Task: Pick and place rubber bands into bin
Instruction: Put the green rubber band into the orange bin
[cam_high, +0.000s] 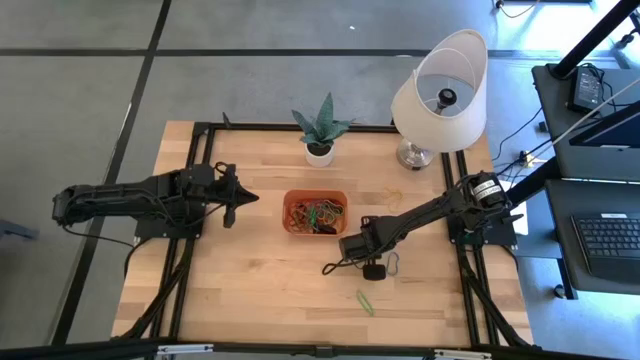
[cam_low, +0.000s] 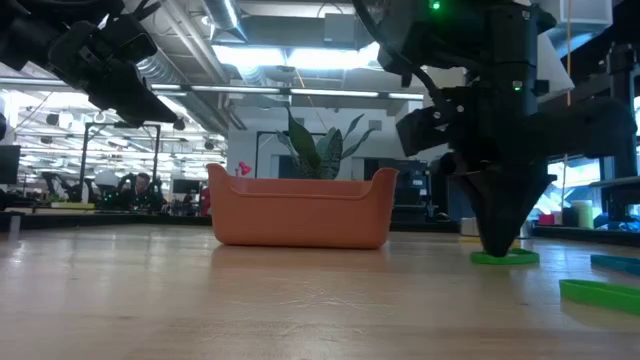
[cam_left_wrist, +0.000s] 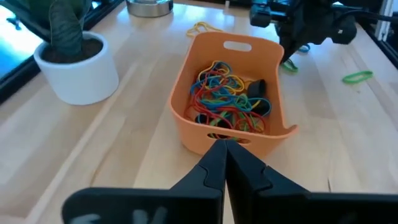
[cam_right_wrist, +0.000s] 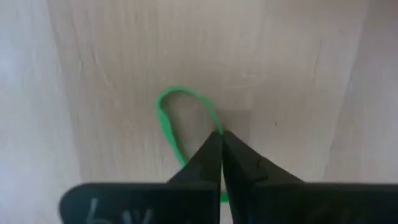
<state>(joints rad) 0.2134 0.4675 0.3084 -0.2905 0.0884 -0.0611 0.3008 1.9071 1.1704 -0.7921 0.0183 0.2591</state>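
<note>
Right gripper (cam_right_wrist: 221, 134), fingers pinched together on a thin green rubber band (cam_right_wrist: 169, 121) lying on the wooden table (cam_high: 250, 290), stands just beside the orange-red plastic bin (cam_high: 315, 228).

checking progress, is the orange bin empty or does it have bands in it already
Not empty. The bin holds a tangled pile of rubber bands in red, blue, green and yellow, covering much of its floor.
</note>
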